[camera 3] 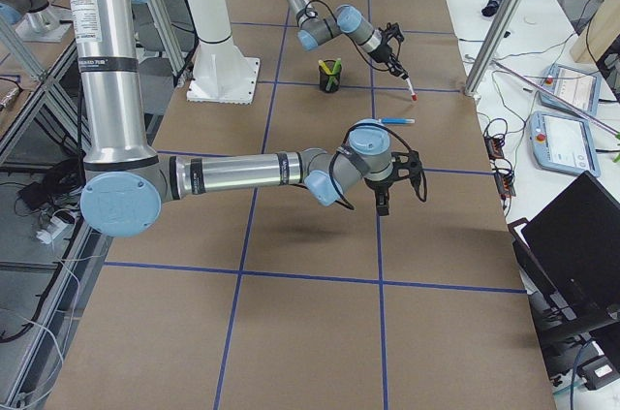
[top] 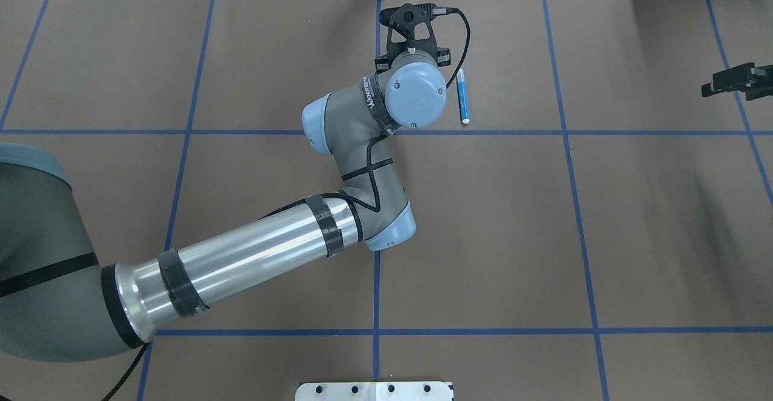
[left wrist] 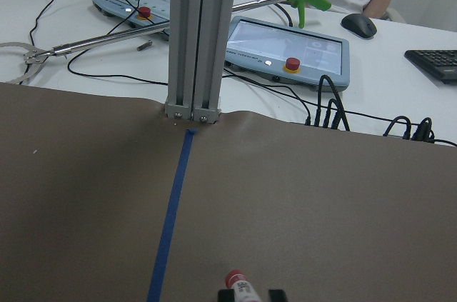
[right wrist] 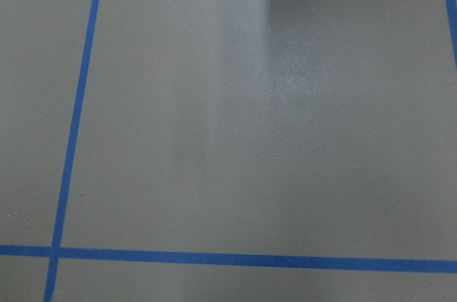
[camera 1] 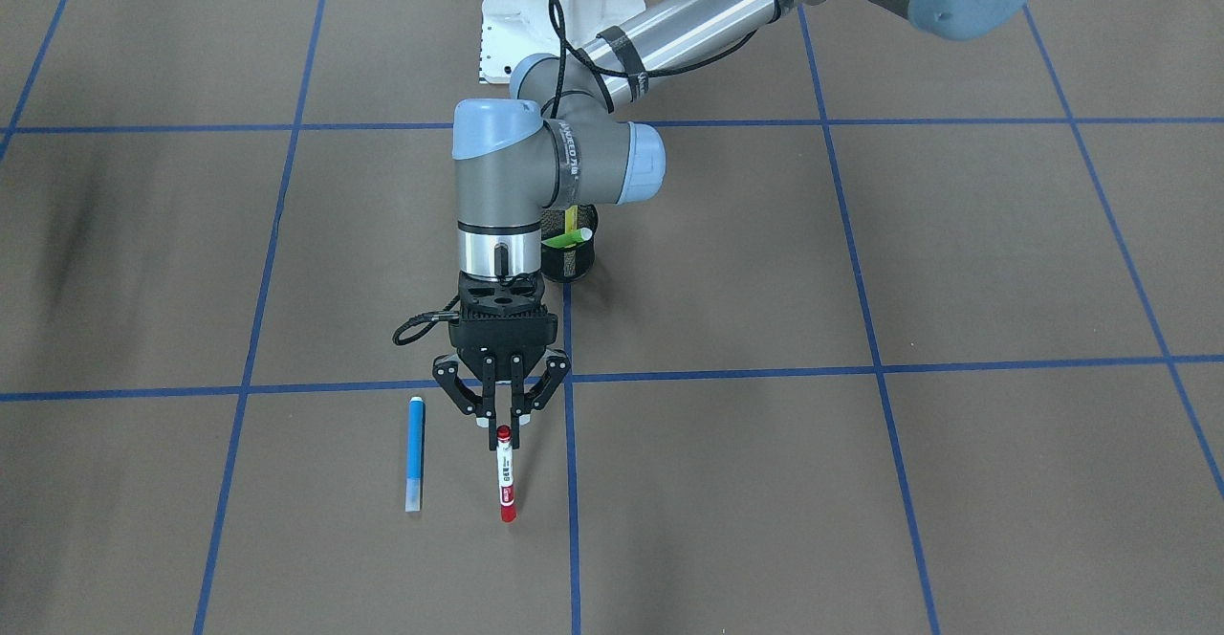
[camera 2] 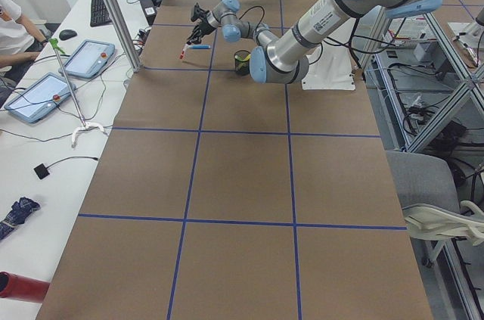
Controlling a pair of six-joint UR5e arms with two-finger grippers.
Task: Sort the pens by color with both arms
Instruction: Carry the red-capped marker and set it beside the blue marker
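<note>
- Table point(camera 1: 956, 482): brown surface, marked into squares by blue tape lines.
- Left arm point(camera 1: 669, 23): grey and silver with light-blue joint caps. It reaches from the base out over the far middle of the table, its wrist turned down.
- Right arm point(camera 3: 242, 175): seen whole only from the right side, stretched low over the table and well apart from the pens.
- Cup point(camera 1: 571, 257): black mesh, upright, partly hidden behind the left wrist. A green pen point(camera 1: 564, 241) leans inside it.
- Left claw point(camera 1: 501, 420): pointed downward, fingers drawn nearly together and clamped on one end of the red-and-white pen.
- Right claw point(camera 3: 383, 199): hangs above bare table. Whether its fingers are apart or together cannot be told.
- Blue pen point(camera 1: 415, 453): lies flat on the table just beside the left claw, roughly parallel to the held pen and touching nothing.
- Red-and-white pen point(camera 1: 504, 477): gripped by the left claw and slanting down from the fingertips, red cap lowest. Whether the cap touches the table cannot be told.
</note>
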